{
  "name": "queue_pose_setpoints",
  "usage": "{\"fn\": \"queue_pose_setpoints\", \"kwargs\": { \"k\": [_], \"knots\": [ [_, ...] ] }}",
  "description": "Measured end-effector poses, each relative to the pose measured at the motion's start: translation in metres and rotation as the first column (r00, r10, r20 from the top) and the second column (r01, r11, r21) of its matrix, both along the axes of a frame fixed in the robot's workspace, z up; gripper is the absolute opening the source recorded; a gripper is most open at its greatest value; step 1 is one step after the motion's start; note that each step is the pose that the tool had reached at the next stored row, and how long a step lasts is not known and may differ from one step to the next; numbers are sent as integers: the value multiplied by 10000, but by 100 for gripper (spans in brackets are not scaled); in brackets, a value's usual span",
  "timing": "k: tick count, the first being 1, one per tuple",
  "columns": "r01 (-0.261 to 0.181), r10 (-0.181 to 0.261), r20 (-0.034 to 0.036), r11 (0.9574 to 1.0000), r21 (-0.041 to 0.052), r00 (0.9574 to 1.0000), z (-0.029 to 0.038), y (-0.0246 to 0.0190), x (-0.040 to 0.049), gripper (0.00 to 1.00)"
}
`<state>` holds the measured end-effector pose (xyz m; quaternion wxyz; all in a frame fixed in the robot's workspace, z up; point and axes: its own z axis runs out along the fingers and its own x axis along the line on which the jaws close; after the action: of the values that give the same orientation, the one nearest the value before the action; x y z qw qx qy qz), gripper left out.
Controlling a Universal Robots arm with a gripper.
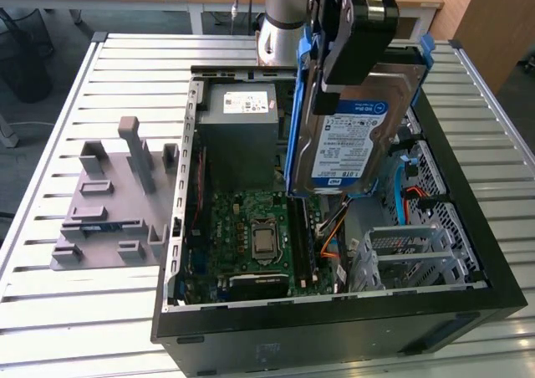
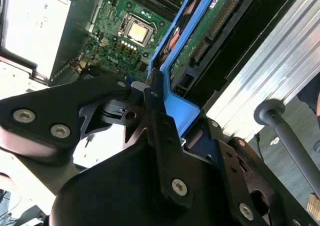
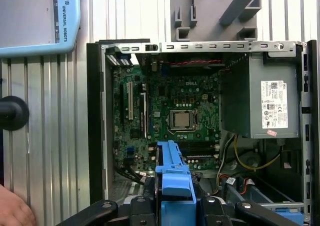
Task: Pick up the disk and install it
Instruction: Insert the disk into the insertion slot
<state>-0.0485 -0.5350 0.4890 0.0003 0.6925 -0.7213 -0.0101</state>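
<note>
A silver disk (image 1: 355, 135) hangs in the air, standing nearly on end, in the upper part of the frame toward the exterior view's right. Its white-and-blue label (image 1: 349, 144) faces the camera, and blue side rails (image 1: 294, 119) run down its edges. The black gripper (image 1: 334, 85) is clamped on the disk from above, one finger pressed against the labelled face. In the first wrist view a blue end bracket (image 3: 172, 178) sits tight between the two black fingers (image 3: 145, 206), and in the second wrist view the disk's green circuit-board underside (image 2: 210, 31) shows. The disk touches nothing but the gripper. Directly below it lies an open black computer case (image 1: 468, 252) on its side. Inside, a green motherboard (image 1: 242, 236) with a square processor socket (image 1: 264, 241) fills the middle of the exterior view. A grey power supply box (image 1: 238, 127) with a white sticker stands behind it. A grey metal drive cage (image 1: 410, 257) sits near the exterior view's lower right, with orange cables (image 1: 330, 227) just beside it. The case rests on a slatted metal table (image 1: 50, 94). A grey plastic fixture (image 1: 109, 202) lies on the table at the exterior view's left, just beside the case.
</note>
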Motion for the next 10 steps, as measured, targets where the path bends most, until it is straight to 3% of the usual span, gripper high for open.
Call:
{"fn": "queue_pose_setpoints", "kwargs": {
  "k": [5,10],
  "knots": [
    [0,0,0,10000,-21,10000,-8,-94,8,36],
    [1,-1,1,10000,-26,10000,-25,-130,90,36]
  ]
}}
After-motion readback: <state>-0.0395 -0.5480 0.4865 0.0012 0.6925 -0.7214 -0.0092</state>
